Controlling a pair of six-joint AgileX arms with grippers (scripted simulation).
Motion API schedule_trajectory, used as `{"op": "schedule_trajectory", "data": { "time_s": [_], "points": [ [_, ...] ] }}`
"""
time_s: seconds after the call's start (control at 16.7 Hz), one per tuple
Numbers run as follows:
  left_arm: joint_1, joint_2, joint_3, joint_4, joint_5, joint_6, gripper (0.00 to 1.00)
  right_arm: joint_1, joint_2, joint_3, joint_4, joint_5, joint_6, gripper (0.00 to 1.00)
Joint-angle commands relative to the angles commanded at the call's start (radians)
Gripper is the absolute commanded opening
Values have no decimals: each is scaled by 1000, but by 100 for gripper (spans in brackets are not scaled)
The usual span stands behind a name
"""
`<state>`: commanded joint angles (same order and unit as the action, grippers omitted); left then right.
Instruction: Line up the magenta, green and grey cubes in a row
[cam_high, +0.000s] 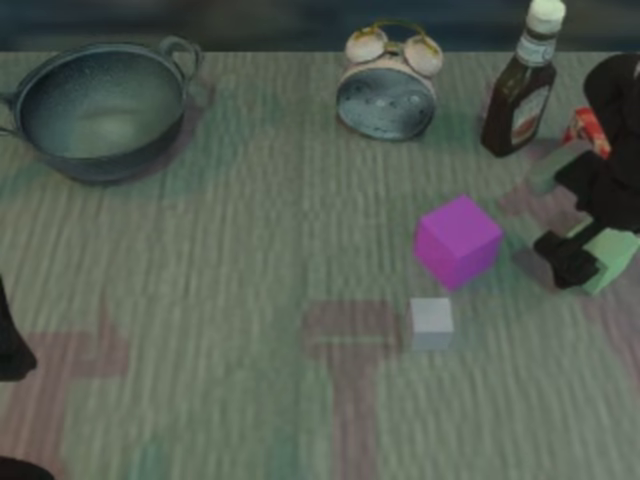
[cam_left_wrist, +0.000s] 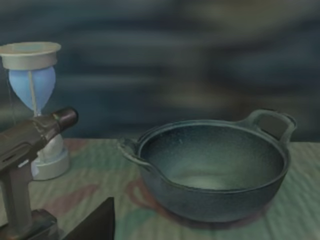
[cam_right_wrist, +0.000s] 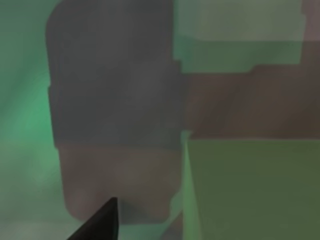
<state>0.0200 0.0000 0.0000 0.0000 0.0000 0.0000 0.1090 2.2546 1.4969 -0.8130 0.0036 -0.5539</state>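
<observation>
Right claw (cam_high: 590, 262) low over table's right edge, fingers open at green cube (cam_high: 615, 258), beside magenta cube (cam_high: 458, 241).

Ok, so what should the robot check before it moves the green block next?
1. Right gripper is at the green cube, at the table's right side: ok.
2. Fingers closed firmly on the green cube: not ok, they are still open.
3. Magenta cube and grey cube stand apart with nothing on them: ok.
4. All three cubes form one row: not ok, the green one sits off to the right.
5. Sauce bottle and red carton are close behind the right arm, so lifting needs care: cannot tell if there is room.
6. Left arm parked at the left edge, out of the way: ok.
</observation>
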Motion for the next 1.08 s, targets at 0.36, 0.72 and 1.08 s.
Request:
{"op": "schedule_trajectory", "data": {
  "time_s": [0.36,0.72,1.08],
  "points": [
    [0,0,0,0,0,0,100,0,0,0,0,0,0,77],
    [0,0,0,0,0,0,100,0,0,0,0,0,0,32],
    [0,0,0,0,0,0,100,0,0,0,0,0,0,0]
  ]
}}
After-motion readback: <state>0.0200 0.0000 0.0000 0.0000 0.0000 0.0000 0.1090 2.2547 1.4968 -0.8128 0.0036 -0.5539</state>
